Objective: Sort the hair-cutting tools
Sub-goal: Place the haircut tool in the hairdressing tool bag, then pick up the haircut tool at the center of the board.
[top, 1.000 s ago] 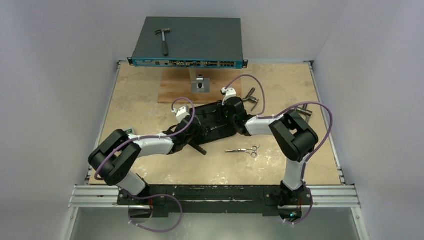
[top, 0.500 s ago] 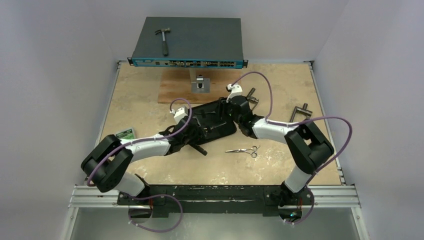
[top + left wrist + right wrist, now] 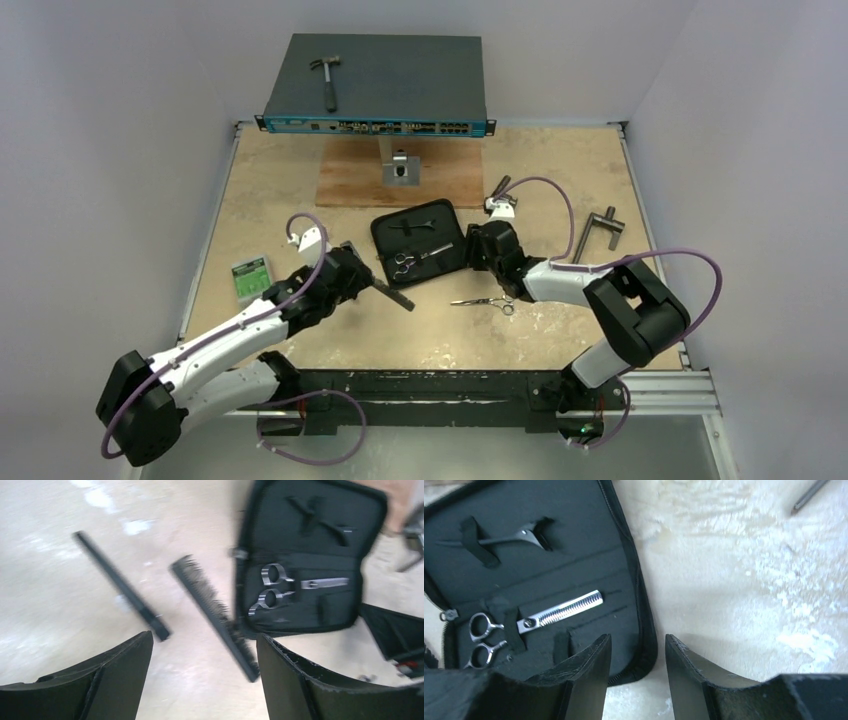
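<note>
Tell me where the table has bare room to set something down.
Bare: the near strip of table in front of the loose scissors, and the left stretch between green card and wooden board. Crowded: around the open case, where the comb lies alongside.

Two scissors (image 3: pixel 415 260) (image 3: pixel 486 300), one comb (image 3: pixel 392 293), one case (image 3: pixel 440 215), two T-handled tools (image 3: pixel 603 228) (image 3: pixel 503 186).

The case (image 3: pixel 589 530) was matt black cloth with a metal zip pull, and the scissors (image 3: pixel 559 611) strapped in it were bright polished metal. The comb (image 3: pixel 215 611) looked to be matt black plastic. The desk (image 3: pixel 734 580) was pale, mottled and rough-looking; the board (image 3: pixel 350 185) on it was plain reddish wood.
</note>
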